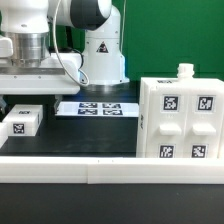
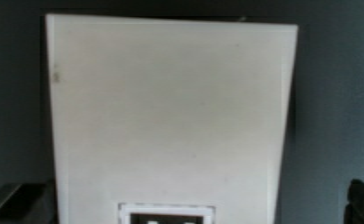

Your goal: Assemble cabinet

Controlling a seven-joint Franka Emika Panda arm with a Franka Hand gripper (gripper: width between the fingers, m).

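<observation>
**Exterior view.** Your cabinet (image 1: 180, 120) stands upright on the dark tabletop (image 1: 70, 140), tags toward the camera, with a small white knob (image 1: 185, 70) on its top. Well apart from the cabinet, toward the exterior view's left, a small white tagged block (image 1: 20, 122) lies loose, and the gripper (image 1: 22, 97) hangs above it. The marker board (image 1: 97, 108) lies farther back, between that block and the cabinet.

By the look of it, the job is only partly done: the body stands, but at least one loose part is not yet joined to it. A white rail (image 1: 110, 172) cuts off the cabinet's foot. Its far sides and inside are hidden, so you cannot count what is already fitted. The gripper's fingertips can be made out here, held apart.

**Wrist view.** A long white panel (image 2: 170, 110) fills the frame, with a tag (image 2: 170, 213) at one end. It is probably the loose block, though you cannot confirm that. The cabinet is out of frame.

Two dark fingers (image 2: 15, 200) flank the panel's tagged end. They stand apart, with dark tabletop showing beside the panel's edge, and nothing is clamped. The picture is soft, and the tag is cropped at the frame's edge.
</observation>
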